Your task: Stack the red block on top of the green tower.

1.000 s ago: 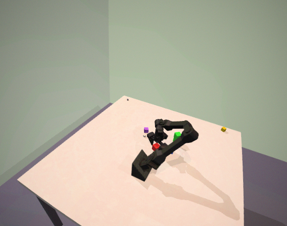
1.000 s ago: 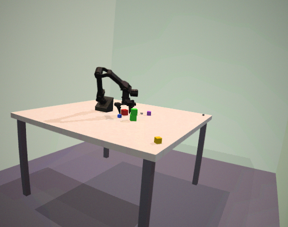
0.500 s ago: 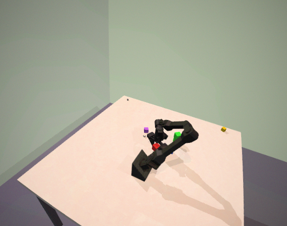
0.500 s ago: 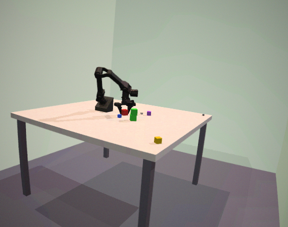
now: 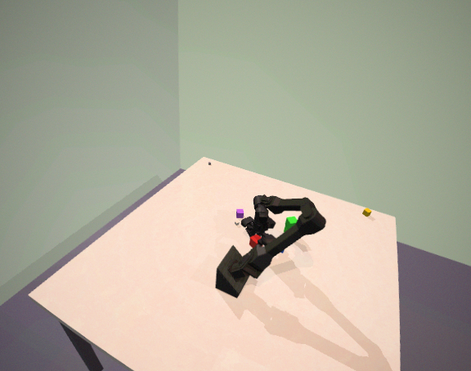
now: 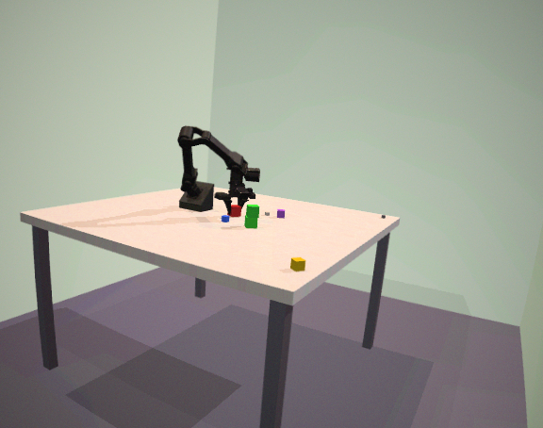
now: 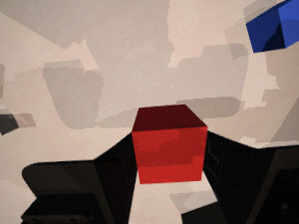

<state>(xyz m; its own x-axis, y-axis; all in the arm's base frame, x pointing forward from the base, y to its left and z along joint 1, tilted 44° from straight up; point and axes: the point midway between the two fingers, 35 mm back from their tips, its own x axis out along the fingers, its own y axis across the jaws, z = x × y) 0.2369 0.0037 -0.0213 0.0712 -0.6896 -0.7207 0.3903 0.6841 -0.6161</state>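
1. While the black arm bends down over the table (image 6: 128, 236), its gripper (image 7: 169, 163) is squeezed onto the red block (image 7: 170, 145), with one dark finger (image 7: 112, 170) pressed on each side.
2. The fingers are about half way shut, and the red block fills the gap between them.
3. The red block (image 6: 236, 210) sits low, right at the table top; I cannot tell if it is touching the table or just off it.
4. The green tower (image 6: 252, 216) stands upright just beside the red block, on the side away from the arm's base (image 6: 197, 198). It looks like two green blocks, one on top of the other.
5. The red block and the green tower are not touching.
6. A small blue block (image 6: 225, 218) lies near the red block, on the table in front of it. From the wrist view it shows up in the top corner (image 7: 274, 29).
7. A purple block (image 6: 281, 213) sits past the green tower, with a tiny grey thing (image 6: 267, 213) between them.
8. A yellow block (image 6: 298, 264) lies well apart from the rest, near the table's edge.
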